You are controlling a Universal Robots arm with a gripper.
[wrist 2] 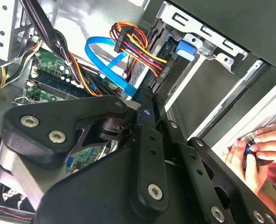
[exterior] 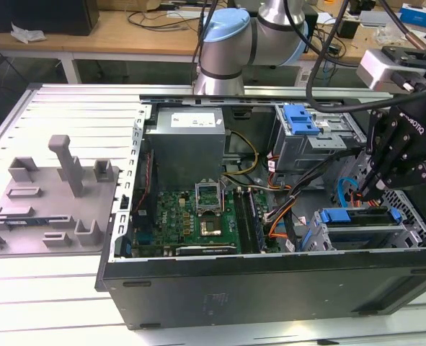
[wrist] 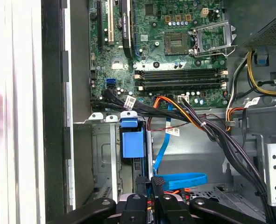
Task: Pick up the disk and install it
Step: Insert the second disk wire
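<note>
**While the hand hangs over the cage, the disk sits between its rails**

Exterior view: the hand (exterior: 370, 189) is poised at the case's (exterior: 270, 288) front corner, on the exterior view's right. Its tips are drawn together just above the disk (exterior: 360, 229), which lies in the cage (exterior: 414, 238). This looks like the step of plugging the blue cable into the disk. Any push would need to run straight into the socket and clear of the other cables (exterior: 285, 216).

Second wrist view: the linkage hides the tips' contact. A person's hands hold a small dark object beyond the case.

First wrist view: a cable shows between the tips. Whether the disk is fully home cannot be told.
</note>
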